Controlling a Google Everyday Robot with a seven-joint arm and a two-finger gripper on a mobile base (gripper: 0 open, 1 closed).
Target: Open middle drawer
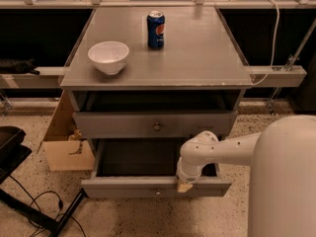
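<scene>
A: Gripper (183, 185) sits at the front edge of the middle drawer (123, 187), right of its knob (158, 192). The wrist hides the grip, so I cannot tell whether it is wide or clamped.
B: Drawer position?
A: Pulled well out from the cabinet (197, 48), below the upper drawer (113, 125), dark inside exposed. Task looks nearly done.
B: Advice for the rest of the pull?
A: Draw straight toward the robot, level, slow near the end of travel. Contact is off-centre, so the drawer may skew and bind.
B: Contents?
A: Middle drawer: nothing visible in the dark. Upper drawer: slightly out, interior dark too. Bowl (109, 56) on top appears empty. Can (156, 29) stands upright behind it to the right, apart. Cardboard box (66, 154) sits on the floor left of the cabinet, contents unclear.
</scene>
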